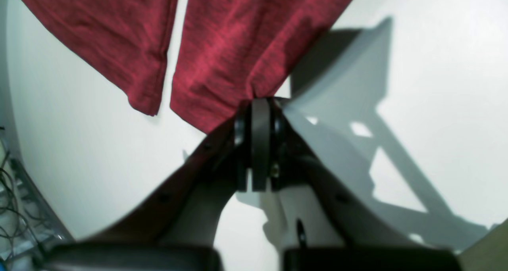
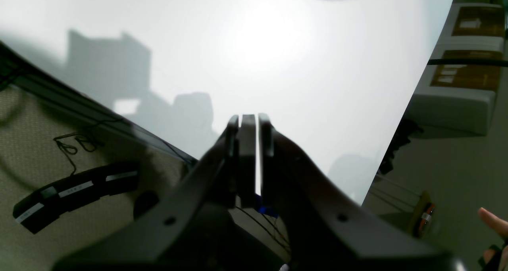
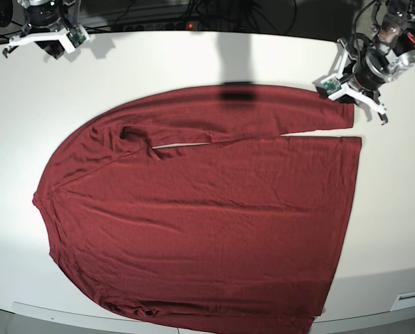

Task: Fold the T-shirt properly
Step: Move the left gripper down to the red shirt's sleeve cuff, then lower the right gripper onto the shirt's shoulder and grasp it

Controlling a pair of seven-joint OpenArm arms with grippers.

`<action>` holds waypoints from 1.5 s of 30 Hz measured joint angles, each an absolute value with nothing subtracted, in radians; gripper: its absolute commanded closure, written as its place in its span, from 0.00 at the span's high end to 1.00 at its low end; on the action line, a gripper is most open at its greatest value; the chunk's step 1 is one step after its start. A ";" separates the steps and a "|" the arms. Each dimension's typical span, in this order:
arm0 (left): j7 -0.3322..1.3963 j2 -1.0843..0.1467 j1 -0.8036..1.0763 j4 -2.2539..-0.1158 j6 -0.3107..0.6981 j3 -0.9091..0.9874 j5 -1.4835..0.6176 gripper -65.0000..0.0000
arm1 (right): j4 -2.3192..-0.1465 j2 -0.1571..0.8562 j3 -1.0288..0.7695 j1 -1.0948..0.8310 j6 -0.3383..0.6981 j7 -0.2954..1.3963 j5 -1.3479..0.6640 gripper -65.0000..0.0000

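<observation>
Pinching T-shirt [image 1: 222, 60] cuff edge, left gripper [image 1: 260, 104] clamped (right gripper [image 2: 248, 122] closed, empty, well apart)

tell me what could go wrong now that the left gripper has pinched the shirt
The left gripper is shut on only a thin bunch at the corner of the T-shirt, so the soft fabric could slip out when lifted. The shirt's body lies just beside that corner and might drag along. The right gripper is shut far off over the bare table, so one-sided pulling may skew the shirt.
</observation>
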State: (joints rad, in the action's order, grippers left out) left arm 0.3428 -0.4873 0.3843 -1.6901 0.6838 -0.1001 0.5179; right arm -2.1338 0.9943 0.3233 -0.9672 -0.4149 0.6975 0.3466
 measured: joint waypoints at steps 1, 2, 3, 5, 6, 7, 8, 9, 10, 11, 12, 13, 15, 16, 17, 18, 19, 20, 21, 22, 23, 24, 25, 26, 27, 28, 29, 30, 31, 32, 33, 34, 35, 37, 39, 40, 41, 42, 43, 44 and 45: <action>0.356 -0.488 0.384 -1.690 0.683 -0.100 0.489 0.00 | -2.134 0.994 0.323 -0.967 -0.415 0.697 0.347 0.04; 0.376 -0.488 0.382 -1.691 0.681 -0.100 0.444 0.00 | -2.134 0.994 0.323 -0.967 -0.415 0.697 0.348 0.04; 0.386 -0.488 0.382 -1.691 0.681 -0.099 0.412 0.00 | -2.134 0.994 0.323 -0.967 -0.415 0.698 0.376 0.04; 0.393 -0.488 0.383 -1.691 0.680 -0.098 0.375 0.00 | -2.134 0.994 0.323 -0.967 -0.416 0.697 0.439 0.04; 0.393 -0.488 0.385 -1.691 0.680 -0.098 0.363 0.00 | -2.134 0.995 0.323 -0.967 -0.416 0.697 0.461 0.04; 0.387 -0.488 0.385 -1.691 0.680 -0.098 0.361 0.00 | -2.134 0.994 0.323 -0.967 -0.416 0.697 0.473 0.04; 0.382 -0.488 0.388 -1.691 0.680 -0.098 0.361 0.00 | -2.134 0.994 0.323 -0.965 -0.416 0.697 0.473 0.04; 0.378 -0.488 0.389 -1.691 0.680 -0.098 0.360 0.00 | -2.134 0.994 0.323 -0.960 -0.415 0.689 0.472 0.04; 0.378 -0.488 0.390 -1.691 0.680 -0.098 0.361 0.00 | -2.134 0.994 0.324 -0.951 -0.415 0.677 0.472 0.04; 0.378 -0.488 0.390 -1.691 0.680 -0.098 0.358 0.00 | -2.134 0.995 0.324 -0.939 -0.415 0.662 0.467 0.04; 0.378 -0.488 0.390 -1.691 0.680 -0.098 0.357 0.00 | -2.134 0.997 0.324 -0.925 -0.415 0.648 0.433 0.05; 0.378 -0.488 0.390 -1.691 0.680 -0.098 0.350 0.00 | -2.134 0.997 0.324 -0.902 -0.413 0.630 0.381 0.10; 0.378 -0.488 0.391 -1.691 0.681 -0.098 0.331 0.00 | -2.134 0.997 0.324 -0.850 -0.346 0.616 0.294 0.24; 0.378 -0.488 0.391 -1.691 0.680 -0.098 0.315 0.00 | -2.134 0.997 0.324 -0.826 -0.297 0.612 0.251 0.31; 0.378 -0.488 0.391 -1.691 0.681 -0.098 0.310 0.00 | -2.133 0.997 0.325 -0.805 -0.250 0.610 0.212 0.36; 0.378 -0.488 0.391 -1.691 0.681 -0.098 0.308 0.00 | -2.133 0.997 0.326 -0.786 -0.214 0.592 0.177 0.40; 0.378 -0.488 0.391 -1.691 0.681 -0.098 0.306 0.00 | -2.131 0.997 0.326 -0.765 -0.181 0.570 0.156 0.40; 0.378 -0.488 0.391 -1.691 0.681 -0.098 0.305 0.00 | -2.122 0.997 0.327 -0.747 -0.146 0.544 0.137 0.40; 0.378 -0.488 0.391 -1.691 0.681 -0.098 0.305 0.00 | -2.111 0.996 0.327 -0.727 -0.116 0.528 0.118 0.40; 0.378 -0.488 0.391 -1.691 0.681 -0.098 0.305 0.00 | -2.098 0.994 0.328 -0.704 -0.104 0.519 0.104 0.40; 0.378 -0.488 0.391 -1.691 0.681 -0.098 0.305 0.00 | -2.082 0.995 0.328 -0.682 -0.098 0.510 0.101 0.40; 0.378 -0.488 0.391 -1.691 0.681 -0.098 0.305 0.00 | -2.062 0.994 0.328 -0.659 -0.094 0.501 0.098 0.40; 0.378 -0.488 0.391 -1.691 0.681 -0.098 0.305 0.00 | -2.038 0.995 0.328 -0.634 -0.081 0.498 0.082 0.40; 0.378 -0.488 0.391 -1.691 0.681 -0.098 0.305 0.00 | -2.015 0.995 0.328 -0.609 -0.059 0.496 0.058 0.40; 0.378 -0.488 0.391 -1.691 0.681 -0.098 0.305 0.00 | -1.992 0.995 0.328 -0.585 -0.019 0.484 0.042 0.40; 0.378 -0.488 0.391 -1.691 0.681 -0.098 0.305 0.00 | -1.970 0.995 0.328 -0.566 0.016 0.467 0.036 0.40; 0.378 -0.488 0.391 -1.691 0.681 -0.098 0.305 0.00 | -1.948 0.994 0.328 -0.552 0.043 0.449 0.029 0.40; 0.377 -0.488 0.391 -1.691 0.681 -0.098 0.305 0.00 | -1.927 0.994 0.330 -0.540 0.052 0.442 0.027 0.40; 0.378 -0.488 0.391 -1.691 0.681 -0.098 0.305 0.00 | -1.906 0.992 0.332 -0.524 0.058 0.434 0.026 0.40; 0.378 -0.488 0.391 -1.691 0.681 -0.098 0.305 0.00 | -1.886 0.991 0.333 -0.505 0.062 0.430 0.027 0.40; 0.378 -0.488 0.391 -1.691 0.681 -0.098 0.305 0.00 | -1.871 0.992 0.334 -0.487 0.074 0.424 0.029 0.40; 0.378 -0.488 0.391 -1.691 0.681 -0.098 0.305 0.00 | -1.859 0.993 0.336 -0.469 0.089 0.422 0.022 0.40; 0.378 -0.488 0.391 -1.691 0.681 -0.098 0.305 0.00 | -1.851 0.994 0.339 -0.456 0.100 0.416 0.012 0.40; 0.377 -0.488 0.391 -1.691 0.681 -0.098 0.305 0.00 | -1.834 0.994 0.367 -0.426 0.113 0.404 -0.004 0.40; 0.377 -0.488 0.391 -1.691 0.681 -0.098 0.305 0.00 | -1.813 0.991 0.419 -0.385 0.117 0.403 0.015 0.40; 0.378 -0.488 0.391 -1.691 0.681 -0.098 0.305 0.00 | -1.802 0.991 0.454 -0.360 0.117 0.404 0.033 0.40; 0.378 -0.488 0.391 -1.691 0.681 -0.099 0.305 0.00 | -1.789 0.992 0.494 -0.330 0.117 0.404 0.050 0.40; 0.378 -0.488 0.391 -1.691 0.681 -0.099 0.305 0.00 | -1.776 0.992 0.538 -0.298 0.117 0.404 0.076 0.40; 0.377 -0.488 0.391 -1.691 0.681 -0.098 0.305 0.00 | -1.761 0.992 0.587 -0.265 0.116 0.404 0.104 0.40; 0.377 -0.488 0.393 -1.691 0.681 -0.099 0.304 0.00 | -1.746 0.992 0.638 -0.232 0.117 0.404 0.134 0.40; 0.377 -0.488 0.393 -1.691 0.681 -0.099 0.300 0.00 | -1.731 0.991 0.686 -0.199 0.118 0.408 0.167 0.40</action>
State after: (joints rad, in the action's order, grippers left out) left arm 0.3767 -0.4881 0.3931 -1.6909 0.6807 -0.0986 0.3004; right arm -1.7309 0.9913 0.6865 -0.1993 0.1177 0.4084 0.1673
